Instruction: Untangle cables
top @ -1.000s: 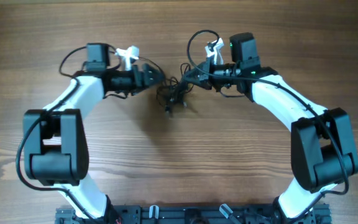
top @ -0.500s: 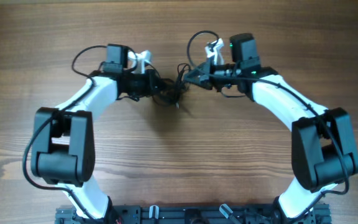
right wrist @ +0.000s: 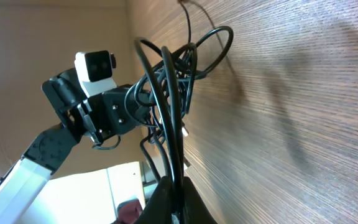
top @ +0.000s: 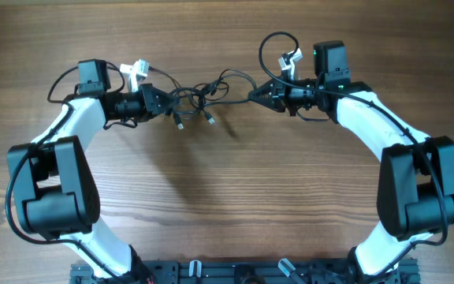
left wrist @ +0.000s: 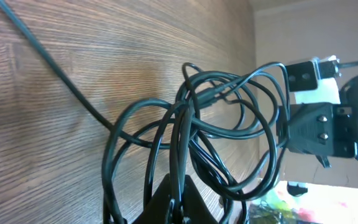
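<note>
Cables (top: 198,93): crossings perhaps too small.

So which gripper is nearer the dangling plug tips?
Left. The left gripper grips the cables right beside the plug tips; the right gripper holds the far side.

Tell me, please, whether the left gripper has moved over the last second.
Yes. Against the fixed base rail in the overhead view, the left gripper has pulled toward the image's left, shut on the cables, stretching them out.

Black cables (top: 201,93); brown table (top: 227,197) — streaked with darker wood grain.
</note>
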